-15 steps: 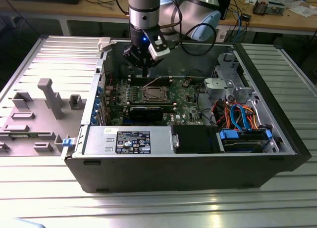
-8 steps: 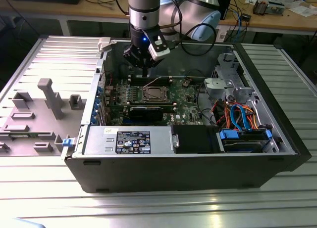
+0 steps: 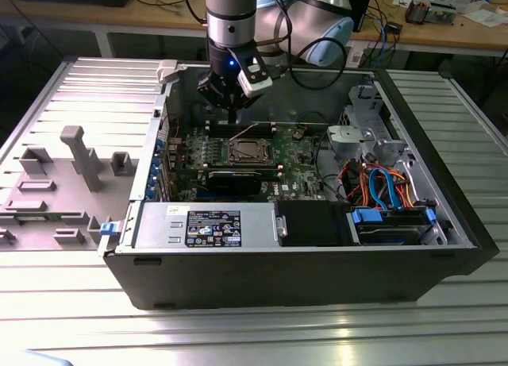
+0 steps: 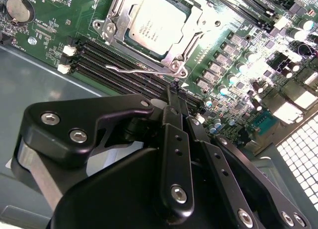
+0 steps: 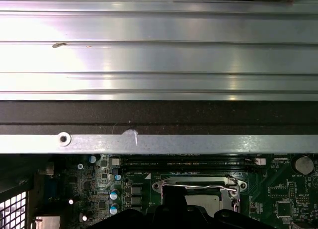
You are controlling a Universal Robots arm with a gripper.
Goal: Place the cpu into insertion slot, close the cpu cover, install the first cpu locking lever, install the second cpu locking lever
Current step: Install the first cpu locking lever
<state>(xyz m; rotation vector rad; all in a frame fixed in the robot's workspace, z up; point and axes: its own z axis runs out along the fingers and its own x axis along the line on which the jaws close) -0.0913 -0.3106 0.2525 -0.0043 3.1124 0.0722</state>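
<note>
An open computer case (image 3: pixel 302 275) is seen lying on a ribbed metal table (image 3: pixel 317 334), taking up the centre and the exterior view's right, with a grey fixture plate (image 3: pixel 71 167) set beside it at the exterior view's left. Inside the case, a power supply (image 3: pixel 206 227) is seen along the lower edge, a grey drive cage (image 3: pixel 365 136) with coloured cables (image 3: pixel 381 183) at the right, and a green motherboard (image 3: pixel 298 156) in the middle. The arm is seen coming down from the upper centre of the frame, and its gripper (image 3: pixel 231 116) is held just above the board's far edge, close behind the insertion slot (image 3: pixel 244 150). In the second wrist view the fingers (image 4: pixel 175 139) are seen pressed together to a narrow tip, with nothing gripped between them. There the cpu (image 4: pixel 151 23) is seen seated in the socket, with the cpu cover (image 4: pixel 166 52) laid flat around it. A thin locking lever (image 4: pixel 144 70) is seen raised, angled away from the cover's edge and out over the black memory slots (image 4: pixel 109 60), just beyond the fingertips. The lever is not latched.
</note>
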